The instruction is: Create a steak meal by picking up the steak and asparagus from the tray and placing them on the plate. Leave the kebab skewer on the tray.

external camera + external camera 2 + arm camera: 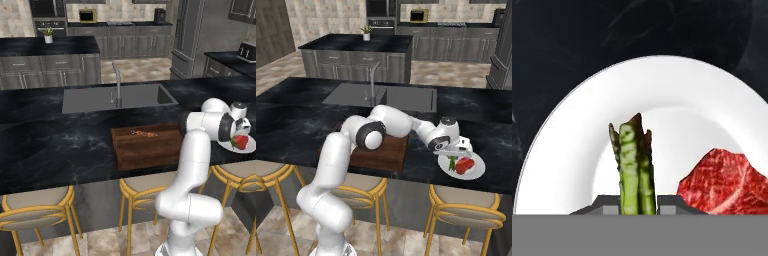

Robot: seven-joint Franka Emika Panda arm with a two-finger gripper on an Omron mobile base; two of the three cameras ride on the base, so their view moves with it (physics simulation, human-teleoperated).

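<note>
My gripper (638,204) is shut on the asparagus (633,162), a short bundle of green stalks standing between the two fingertips over the white plate (662,90). The red steak (727,182) lies on the plate just to the right of the stalks. From the right base view the gripper (456,153) points down at the plate (478,172), with the asparagus (452,162) beside the steak (465,165). The kebab skewer (144,133) lies at the far side of the brown tray (145,150). The plate (226,146) with the steak (241,142) sits right of the tray.
The plate rests near the front edge of the black counter (60,145). A sink (95,100) with a faucet (117,82) lies behind the tray. Stools (142,187) stand below the counter's front edge. A toaster (247,50) sits far back on the right.
</note>
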